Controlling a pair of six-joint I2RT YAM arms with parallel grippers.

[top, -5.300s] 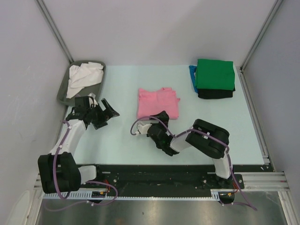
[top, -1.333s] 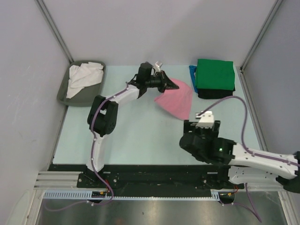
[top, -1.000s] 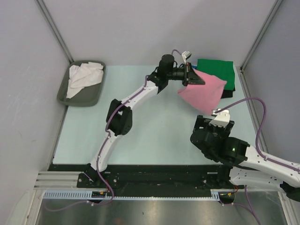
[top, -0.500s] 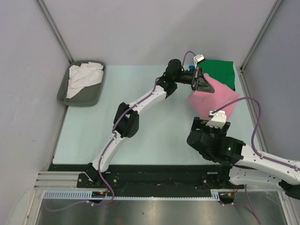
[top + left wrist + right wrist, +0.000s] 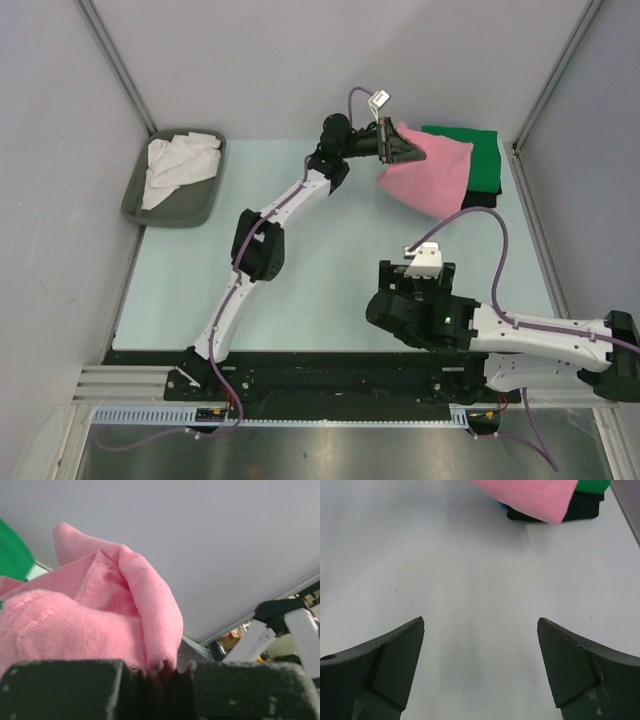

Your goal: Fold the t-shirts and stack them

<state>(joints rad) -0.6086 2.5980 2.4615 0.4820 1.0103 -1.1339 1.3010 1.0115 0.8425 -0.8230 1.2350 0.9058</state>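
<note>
At the far right, above the green shirt (image 5: 486, 160): pink shirt (image 5: 432, 178), folded, pinched by one edge in our left gripper (image 5: 399, 150), ready for stacking. Our right gripper (image 5: 481, 623) hangs spread wide, empty, over the table (image 5: 310, 270).

Bare worktop (image 5: 330, 250) between the tray (image 5: 133, 205) at far left and the stack (image 5: 485, 165) at far right, crossed only by the left arm (image 5: 270, 240) stretched diagonally from the near-left edge to the far right. Barred over the stack's left side by the pink shirt (image 5: 430, 175) hanging from the left claw (image 5: 405, 150), clamped on it. Free straight ahead of the right claw (image 5: 481, 621), jaws wide apart, high over the near-right worktop, up to shirt and stack; hemmed by walls (image 5: 60, 120) at left, right and back.
</note>
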